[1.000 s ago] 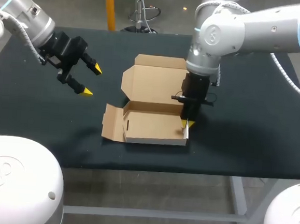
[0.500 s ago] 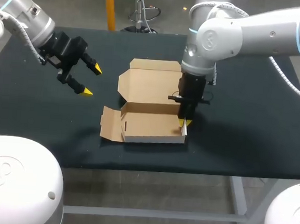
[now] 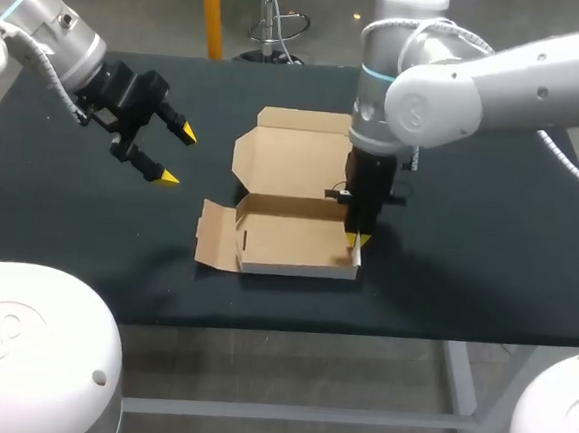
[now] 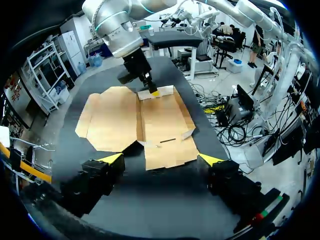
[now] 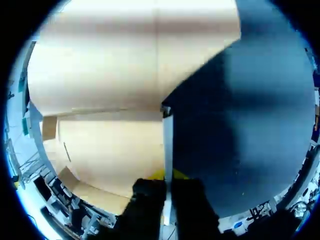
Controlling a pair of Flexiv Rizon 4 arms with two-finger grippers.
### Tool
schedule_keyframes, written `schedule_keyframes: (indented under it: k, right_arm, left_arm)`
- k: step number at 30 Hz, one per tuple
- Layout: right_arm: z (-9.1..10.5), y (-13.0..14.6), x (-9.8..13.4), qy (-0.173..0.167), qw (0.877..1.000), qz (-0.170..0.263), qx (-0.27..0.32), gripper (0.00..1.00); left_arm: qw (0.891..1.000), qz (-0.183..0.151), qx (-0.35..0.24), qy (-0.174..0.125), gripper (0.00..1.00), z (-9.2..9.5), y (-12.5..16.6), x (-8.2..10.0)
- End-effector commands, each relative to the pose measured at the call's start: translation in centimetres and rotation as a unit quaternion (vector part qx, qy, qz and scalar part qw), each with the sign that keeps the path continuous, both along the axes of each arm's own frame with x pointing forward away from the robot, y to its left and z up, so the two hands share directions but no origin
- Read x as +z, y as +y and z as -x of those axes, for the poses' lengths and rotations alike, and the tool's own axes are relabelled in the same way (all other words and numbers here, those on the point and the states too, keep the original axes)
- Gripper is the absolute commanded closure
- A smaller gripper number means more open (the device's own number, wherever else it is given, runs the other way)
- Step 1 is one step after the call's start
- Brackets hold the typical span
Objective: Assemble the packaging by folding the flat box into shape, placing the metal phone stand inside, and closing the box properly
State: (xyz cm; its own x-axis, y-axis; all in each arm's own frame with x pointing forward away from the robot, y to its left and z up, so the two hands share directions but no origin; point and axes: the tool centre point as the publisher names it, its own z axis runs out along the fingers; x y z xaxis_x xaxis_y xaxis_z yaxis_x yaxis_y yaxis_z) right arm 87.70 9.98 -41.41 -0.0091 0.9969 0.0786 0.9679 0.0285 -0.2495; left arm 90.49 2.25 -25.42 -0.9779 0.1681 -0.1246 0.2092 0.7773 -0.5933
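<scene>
A brown cardboard box (image 3: 291, 192) lies partly folded in the middle of the black table, its lid (image 3: 299, 155) laid open toward the far side and a side flap (image 3: 215, 236) spread out at its left. My right gripper (image 3: 358, 241) points straight down at the box's right front corner, shut on the upright right side flap (image 5: 167, 140). That flap runs between the right gripper (image 5: 167, 175) in its own wrist view. My left gripper (image 3: 179, 156) hovers open over bare table left of the box, with the box (image 4: 150, 120) ahead of the left gripper (image 4: 161, 158). No phone stand is in view.
The black table (image 3: 489, 232) stretches wide to the right of the box and to the left under my left arm. Its front edge (image 3: 361, 327) runs close below the box.
The right gripper, holding the flap, drew the box slightly to the left and then back to the right. My left arm stayed where it was.
</scene>
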Motion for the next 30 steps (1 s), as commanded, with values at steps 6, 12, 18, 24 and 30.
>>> schedule_keyframes:
  k: [6,12,18,24,30]
  right_arm:
    - [0.3,-0.3,-0.3,-0.066,0.997,0.028,-0.025,0.87]
    - [0.0,-0.4,-0.5,-0.089,0.995,0.029,-0.032,0.87]
    - [-0.3,-0.5,-0.7,-0.104,0.993,0.033,-0.039,0.93]
    - [-0.6,-0.4,-1.1,-0.113,0.992,0.046,-0.034,1.00]
    - [-1.0,-0.1,-1.0,-0.111,0.992,0.055,-0.010,1.00]
  left_arm:
    - [1.000,-0.002,0.000,0.001,0.00,0.1,0.0,0.1]
    - [1.000,-0.002,0.000,0.001,0.00,0.1,0.0,0.1]
    - [1.000,-0.002,0.000,0.001,0.00,0.1,0.0,0.1]
    - [1.000,-0.002,0.000,0.001,0.00,0.1,0.0,0.1]
    - [1.000,-0.002,0.000,0.001,0.00,0.1,0.0,0.1]
